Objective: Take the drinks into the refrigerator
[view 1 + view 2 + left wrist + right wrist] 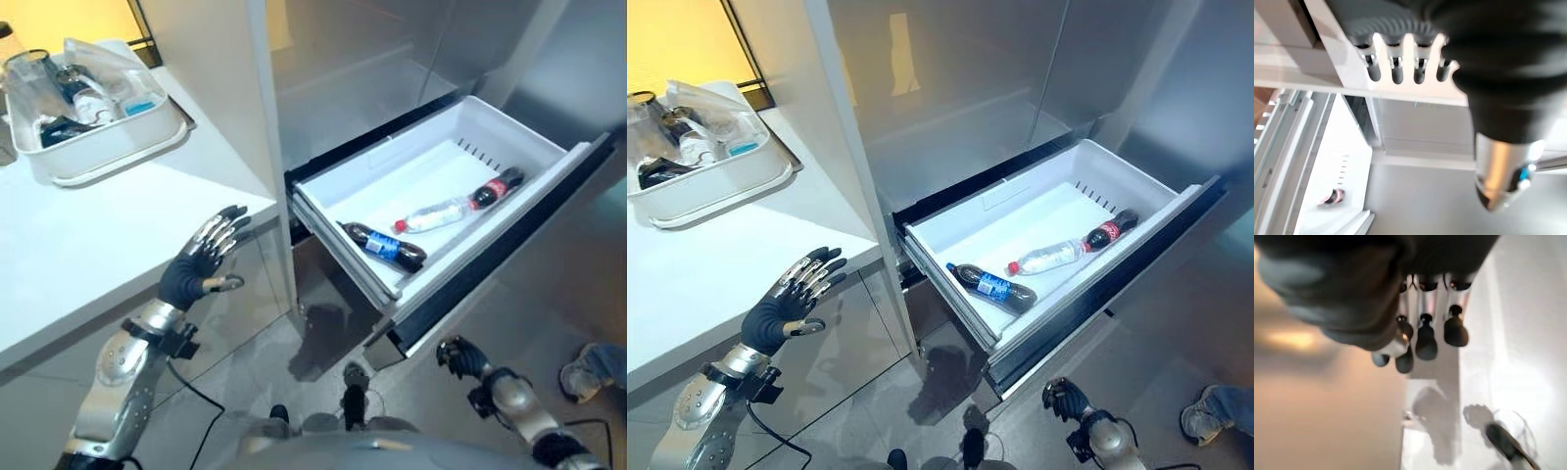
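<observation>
A white refrigerator drawer (416,176) stands pulled out in front of me. Inside it lie three drinks: a dark bottle with a blue label (385,246), a clear water bottle (436,214) and a dark bottle with a red label (497,188). My left hand (201,259) is raised beside the counter's front edge with straight fingers (1396,68) and holds nothing. Low down, below the drawer's front, my right hand (460,357) has its fingers (1425,338) curled and is empty.
A white counter (98,245) runs along my left, with a white tray (108,147) of several bottles and packets at its back. The steel refrigerator front (950,88) rises behind the drawer. A person's shoe (588,377) is on the floor at the right.
</observation>
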Controlling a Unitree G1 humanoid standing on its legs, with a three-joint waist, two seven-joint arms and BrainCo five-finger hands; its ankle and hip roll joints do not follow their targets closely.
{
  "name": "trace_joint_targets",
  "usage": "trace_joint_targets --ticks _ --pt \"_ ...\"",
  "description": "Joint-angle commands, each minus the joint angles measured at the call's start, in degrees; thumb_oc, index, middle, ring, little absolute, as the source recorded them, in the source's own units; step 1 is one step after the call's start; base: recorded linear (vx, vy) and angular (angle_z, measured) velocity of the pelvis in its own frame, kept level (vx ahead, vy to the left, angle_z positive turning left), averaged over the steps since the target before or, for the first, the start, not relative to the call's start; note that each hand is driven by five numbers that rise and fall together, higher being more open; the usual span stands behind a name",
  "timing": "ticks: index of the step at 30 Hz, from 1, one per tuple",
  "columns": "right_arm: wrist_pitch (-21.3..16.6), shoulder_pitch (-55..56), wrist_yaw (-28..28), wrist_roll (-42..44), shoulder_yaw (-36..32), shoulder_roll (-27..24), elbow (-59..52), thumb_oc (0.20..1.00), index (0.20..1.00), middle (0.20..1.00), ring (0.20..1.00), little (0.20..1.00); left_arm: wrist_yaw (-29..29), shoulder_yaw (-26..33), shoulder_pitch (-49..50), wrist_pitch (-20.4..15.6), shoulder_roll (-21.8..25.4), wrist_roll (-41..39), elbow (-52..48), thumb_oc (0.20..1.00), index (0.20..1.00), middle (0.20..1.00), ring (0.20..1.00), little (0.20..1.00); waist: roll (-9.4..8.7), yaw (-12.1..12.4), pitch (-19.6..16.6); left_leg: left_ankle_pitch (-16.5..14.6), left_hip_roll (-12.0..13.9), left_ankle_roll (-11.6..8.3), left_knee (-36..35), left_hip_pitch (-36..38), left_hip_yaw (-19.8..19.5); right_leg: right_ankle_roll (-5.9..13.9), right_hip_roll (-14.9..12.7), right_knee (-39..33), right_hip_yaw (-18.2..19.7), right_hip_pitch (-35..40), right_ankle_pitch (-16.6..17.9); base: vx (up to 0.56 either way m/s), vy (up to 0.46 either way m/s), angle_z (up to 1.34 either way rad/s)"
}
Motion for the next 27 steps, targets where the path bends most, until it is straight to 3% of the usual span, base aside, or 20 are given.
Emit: trace_joint_targets --ticks 1,8,18,23,27 --pt "-2.4 -7.2 -1.2 0.4 2.4 -4.2 -4.7 0.2 0.2 0.2 0.2 0.2 -0.6 -2.0 -2.3 -2.0 1.6 -1.4 -3.4 1.0 1.0 1.0 1.0 1.0 -1.11 2.3 0.3 -3.4 -1.5 1.64 0.9 -0.4 -2.5 6.03 -3.7 9.3 -1.4 -2.4 -4.2 0.02 -0.023 0.06" --pt "-4.0 -11.0 -1.3 2.2 1.0 -10.2 -16.2 0.2 0.2 0.2 0.2 0.2 -0.6 -2.4 -1.8 -1.8 2.4 -1.7 -3.6 1.0 1.0 1.0 1.0 1.0 -1.27 3.3 0.5 -3.2 -1.5 1.75 0.9 -0.6 -3.3 5.99 -4.0 9.2 -2.3 -2.1 -4.2 0.01 -0.014 0.06" --pt "-4.3 -17.7 -1.7 3.2 1.1 -12.4 -22.5 0.2 0.2 0.2 0.2 0.2 -0.7 -2.4 -1.7 -1.3 2.6 -3.0 -4.5 1.0 1.0 1.0 1.0 1.0 -1.06 4.9 1.5 -2.7 -1.7 1.95 1.0 -1.4 -4.0 5.94 -4.3 9.2 -2.8 -2.5 -4.0 0.0 -0.004 0.06" --pt "-3.9 -25.0 -2.2 3.8 4.5 -11.1 -20.3 0.2 0.2 0.2 0.2 0.2 -0.7 -2.9 -2.3 -1.2 2.9 -4.0 -4.8 1.0 1.0 1.0 1.0 1.0 -0.65 6.4 2.2 -2.4 -1.9 2.11 1.2 -2.3 -4.4 5.9 -4.5 9.4 -2.9 -3.2 -3.7 0.0 0.0 0.0" --pt "-2.8 -31.8 -2.8 4.5 8.5 -6.4 -15.5 0.2 0.2 0.2 0.2 0.2 -0.1 -3.3 -3.3 -1.2 3.0 -4.8 -4.7 1.0 1.0 1.0 1.0 1.0 -0.26 7.9 2.9 -2.2 -2.0 2.08 1.7 -3.0 -4.7 5.72 -4.6 9.7 -3.2 -3.6 -3.6 -0.01 -0.002 0.04"
